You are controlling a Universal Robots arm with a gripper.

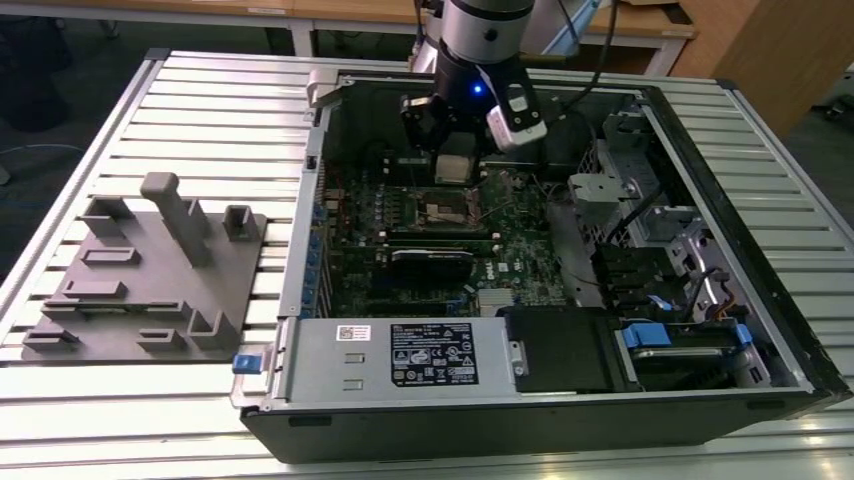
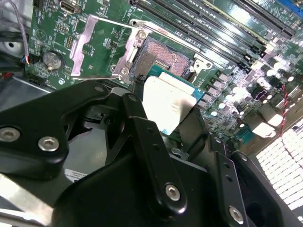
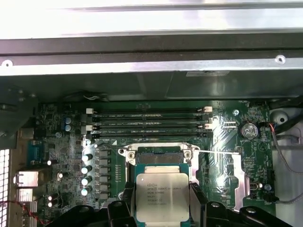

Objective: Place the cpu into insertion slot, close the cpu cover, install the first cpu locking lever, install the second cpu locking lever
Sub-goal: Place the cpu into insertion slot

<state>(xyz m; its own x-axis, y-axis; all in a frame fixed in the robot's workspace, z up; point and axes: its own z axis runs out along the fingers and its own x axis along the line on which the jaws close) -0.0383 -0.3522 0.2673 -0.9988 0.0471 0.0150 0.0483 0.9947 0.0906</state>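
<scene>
Gripper (image 3: 162,210) clamps the cpu (image 3: 162,194) flat, poised just short of the insertion slot (image 2: 165,59) (cpu cover (image 2: 128,52) flipped open), mid-motherboard (image 3: 57,137).

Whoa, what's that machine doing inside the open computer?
A robot arm is working over the green motherboard. Its end effector grips the cpu, a small silver chip, by its edges and holds it above the insertion slot. The chip isn't seated yet. The cpu cover lies flipped open beside the slot.
</scene>
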